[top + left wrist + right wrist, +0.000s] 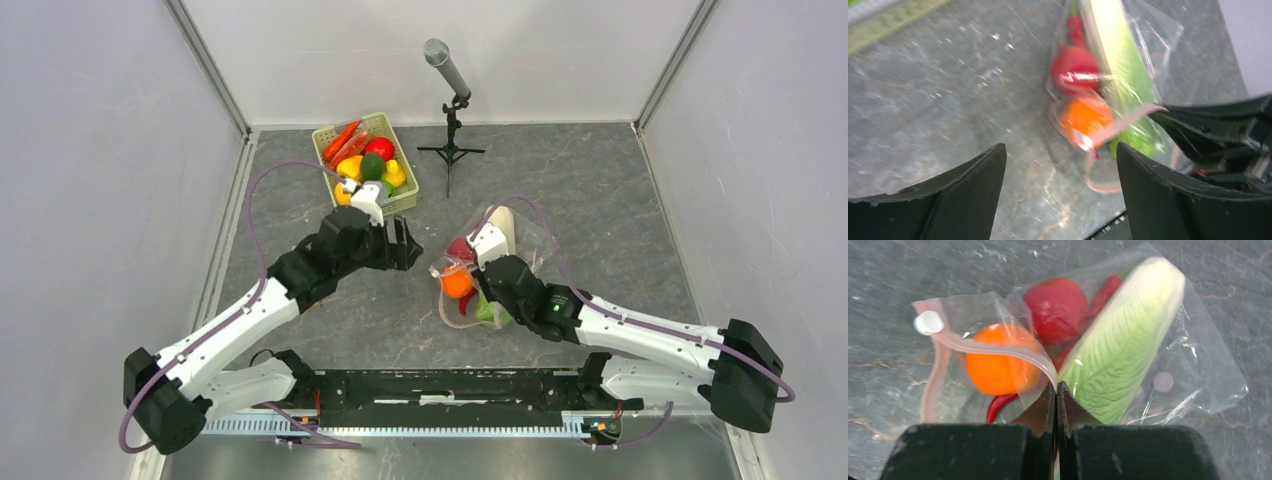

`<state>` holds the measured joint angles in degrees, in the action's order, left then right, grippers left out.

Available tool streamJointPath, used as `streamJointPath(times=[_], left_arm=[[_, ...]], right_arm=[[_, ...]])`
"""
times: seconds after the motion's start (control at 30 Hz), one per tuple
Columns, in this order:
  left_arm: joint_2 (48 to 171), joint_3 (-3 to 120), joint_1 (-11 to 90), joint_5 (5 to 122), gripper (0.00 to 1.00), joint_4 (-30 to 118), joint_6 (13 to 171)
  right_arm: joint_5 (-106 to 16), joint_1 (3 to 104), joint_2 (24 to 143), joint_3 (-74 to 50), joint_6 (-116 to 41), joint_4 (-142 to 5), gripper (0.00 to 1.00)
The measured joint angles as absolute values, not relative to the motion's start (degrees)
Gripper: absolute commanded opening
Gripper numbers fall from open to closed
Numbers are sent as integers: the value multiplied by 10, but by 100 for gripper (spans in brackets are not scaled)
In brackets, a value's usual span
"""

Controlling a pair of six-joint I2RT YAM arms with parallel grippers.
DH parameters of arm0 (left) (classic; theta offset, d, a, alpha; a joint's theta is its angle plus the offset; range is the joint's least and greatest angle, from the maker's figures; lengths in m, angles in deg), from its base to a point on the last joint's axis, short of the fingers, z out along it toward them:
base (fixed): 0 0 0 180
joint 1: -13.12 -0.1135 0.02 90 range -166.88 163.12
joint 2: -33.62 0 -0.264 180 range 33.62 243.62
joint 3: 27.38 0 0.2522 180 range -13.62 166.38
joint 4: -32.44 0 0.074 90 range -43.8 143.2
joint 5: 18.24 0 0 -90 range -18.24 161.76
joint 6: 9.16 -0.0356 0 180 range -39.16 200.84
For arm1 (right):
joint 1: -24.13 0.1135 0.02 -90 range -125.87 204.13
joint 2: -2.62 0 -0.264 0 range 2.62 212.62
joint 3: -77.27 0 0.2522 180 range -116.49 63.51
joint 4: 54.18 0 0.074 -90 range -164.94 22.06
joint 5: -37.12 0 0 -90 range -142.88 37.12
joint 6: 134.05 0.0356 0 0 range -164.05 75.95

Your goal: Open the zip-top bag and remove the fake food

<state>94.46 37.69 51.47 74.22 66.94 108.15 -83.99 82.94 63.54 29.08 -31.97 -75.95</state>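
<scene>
Thin pinch, slippery lip
My right end effector, pressed together on the pink strip of the clear crinkly zip-top bag mid-frame, may slip; my spread left end effector could snag film.

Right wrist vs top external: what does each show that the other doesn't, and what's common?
Only the right wrist view: the white round tab on the pink zip strip, and the right claw shut on that strip.
Only top external: the green basket of produce, the microphone stand, and the left claw, open and apart from the zip-top bag.
Both: the bag lying flat, holding the orange, a round red fruit and the cabbage.
</scene>
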Motion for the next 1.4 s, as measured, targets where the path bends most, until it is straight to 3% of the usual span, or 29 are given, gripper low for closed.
streamJointPath(times=[0.2, 0.47, 0.93, 1.4], left_arm=[[892, 299, 611, 765, 77, 635, 1136], [909, 253, 725, 834, 70, 561, 1153], [1099, 241, 746, 940, 62, 391, 1216], [1180, 241, 719, 982, 75, 326, 1300]], right_arm=[[-800, 829, 664, 243, -337, -745, 0], [-767, 829, 703, 209, -343, -742, 0], [-746, 829, 720, 205, -318, -747, 0], [-721, 829, 720, 203, -293, -763, 0]])
